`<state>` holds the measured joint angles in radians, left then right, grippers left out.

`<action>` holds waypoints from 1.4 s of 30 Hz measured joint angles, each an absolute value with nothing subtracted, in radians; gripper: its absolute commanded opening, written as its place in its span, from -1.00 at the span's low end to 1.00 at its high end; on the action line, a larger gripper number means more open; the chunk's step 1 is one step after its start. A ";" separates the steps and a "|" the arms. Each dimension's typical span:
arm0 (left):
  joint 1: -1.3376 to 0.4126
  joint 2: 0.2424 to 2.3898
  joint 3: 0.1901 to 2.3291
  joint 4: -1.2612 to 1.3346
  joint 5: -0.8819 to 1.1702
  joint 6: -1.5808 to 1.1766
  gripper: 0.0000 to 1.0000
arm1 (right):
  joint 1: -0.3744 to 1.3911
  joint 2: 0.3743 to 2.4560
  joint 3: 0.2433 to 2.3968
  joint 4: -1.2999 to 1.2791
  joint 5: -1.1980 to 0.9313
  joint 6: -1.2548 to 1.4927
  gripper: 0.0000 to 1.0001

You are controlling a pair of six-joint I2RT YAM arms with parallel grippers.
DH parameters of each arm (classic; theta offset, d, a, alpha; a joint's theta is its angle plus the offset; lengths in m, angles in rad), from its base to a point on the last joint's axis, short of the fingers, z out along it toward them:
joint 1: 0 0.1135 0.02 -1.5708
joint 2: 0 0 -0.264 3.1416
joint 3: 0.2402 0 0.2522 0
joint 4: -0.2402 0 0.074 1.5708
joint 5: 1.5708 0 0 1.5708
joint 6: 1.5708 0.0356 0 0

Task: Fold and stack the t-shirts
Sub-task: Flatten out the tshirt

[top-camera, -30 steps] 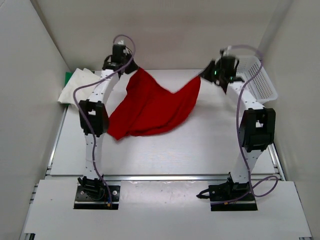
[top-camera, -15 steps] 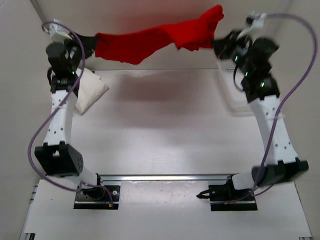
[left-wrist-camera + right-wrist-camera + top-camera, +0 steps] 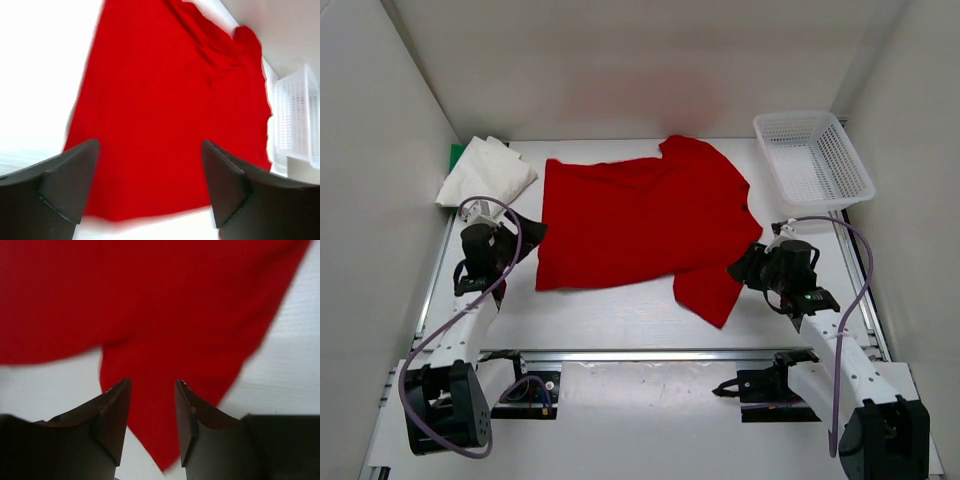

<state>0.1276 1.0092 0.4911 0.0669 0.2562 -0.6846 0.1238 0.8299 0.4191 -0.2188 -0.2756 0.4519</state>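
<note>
The main risk lies at the near sleeve point(image 3: 710, 295). The right end effector point(image 3: 742, 268) sits right at its edge with its fingers part-way open and nothing clamped between them. In the right wrist view the red cloth lies just under the tips, so a low pull-away could snag it and drag the sleeve out of line. That sleeve already points askew toward the near edge, and a fold started from there would likely come out crooked.

The left end effector point(image 3: 528, 232) is spread wide and empty, just beside the hem side. A careless regrasp there could bunch the edge.

The red t-shirt point(image 3: 640, 220) lies spread nearly flat in the middle of the counter point(image 3: 620, 320), hem to the left and sleeves to the right, with light creases toward the far sleeve. It is not yet folded. The off-white t-shirt point(image 3: 485, 172) sits folded in the far left corner on the green t-shirt point(image 3: 456, 153), of which only an edge shows.
</note>
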 measured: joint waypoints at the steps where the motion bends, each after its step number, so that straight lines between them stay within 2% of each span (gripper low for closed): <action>1: 0.109 0.999 0.489 0.063 0.243 -0.680 0.34 | 0.123 0.814 0.420 -0.210 -0.273 0.458 -0.27; 2: 0.089 0.991 0.488 0.062 0.229 -0.670 0.16 | 0.123 0.806 0.421 -0.199 -0.274 0.464 -0.32; 3: 0.076 0.987 0.488 0.061 0.216 -0.669 0.10 | 0.123 0.803 0.423 -0.193 -0.274 0.469 -0.47; 4: 0.064 0.985 0.488 0.059 0.205 -0.663 -0.08 | 0.125 0.803 0.423 -0.190 -0.276 0.473 -0.59; 5: 0.058 0.987 0.488 0.054 0.197 -0.662 -0.24 | 0.132 0.803 0.423 -0.191 -0.276 0.477 -0.84; 6: 0.058 0.993 0.489 0.046 0.189 -0.662 -0.29 | 0.144 0.799 0.423 -0.194 -0.271 0.483 -0.98; 9: 0.063 1.018 0.489 -0.002 0.165 -0.660 -0.58 | 0.204 0.775 0.403 -0.182 -0.258 0.509 -0.99; 13: -0.003 1.032 0.488 -0.091 0.098 -0.646 -0.47 | 0.260 0.793 0.360 -0.171 -0.237 0.526 -1.00; 16: -0.116 1.058 0.474 -0.072 0.070 -0.649 -0.51 | 0.284 0.854 0.355 -0.158 -0.208 0.528 -1.00; 23: -0.165 1.474 0.616 0.001 0.079 -0.674 -0.55 | 0.289 1.069 0.359 -0.012 -0.191 0.543 -1.00; 33: -0.086 2.006 1.177 -0.001 0.143 -0.731 -0.62 | 0.318 1.277 0.449 0.109 -0.183 0.554 -1.00; 37: -0.073 2.184 1.459 -0.080 0.148 -0.722 -0.57 | 0.304 1.325 0.505 0.121 -0.195 0.554 -1.00; 42: -0.076 2.350 1.767 -0.222 0.141 -0.691 -0.54 | 0.299 1.327 0.535 0.130 -0.191 0.554 -0.83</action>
